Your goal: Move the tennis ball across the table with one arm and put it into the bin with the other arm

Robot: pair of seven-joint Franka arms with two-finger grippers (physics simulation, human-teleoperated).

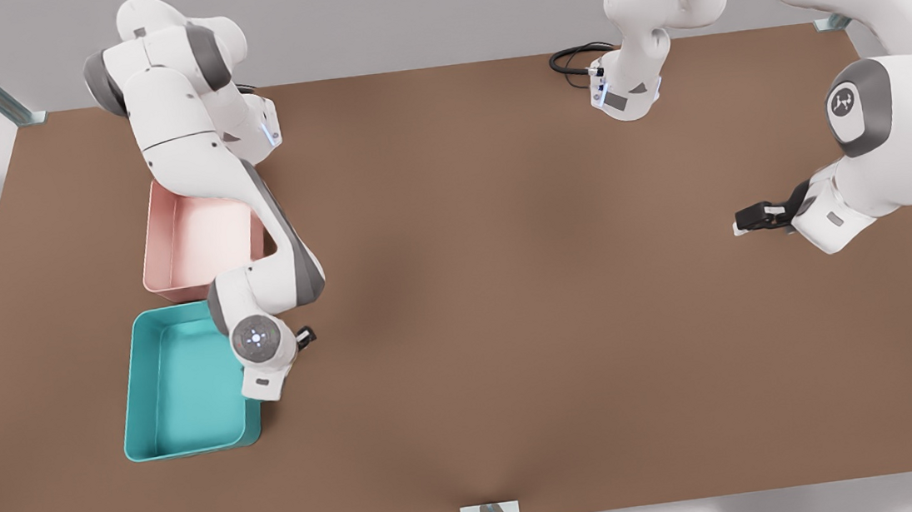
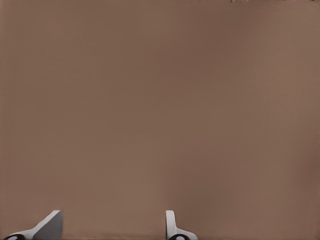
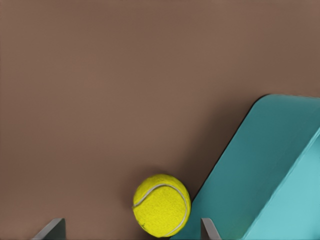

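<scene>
The right gripper (image 3: 132, 231) hangs wide open over the tennis ball (image 3: 161, 205), which sits on the table beside the teal bin (image 3: 260, 175). The left gripper (image 2: 112, 227), also open, waits above bare table (image 2: 160, 100).

Right gripper (image 3: 132, 230) low, fingers apart; left gripper (image 1: 745, 221) outstretched sideways, fingers (image 2: 50, 225) apart.

Two white jointed arms (image 1: 185, 140), grey joint sections, small black hands, black cable (image 1: 571, 61) at one base
</scene>
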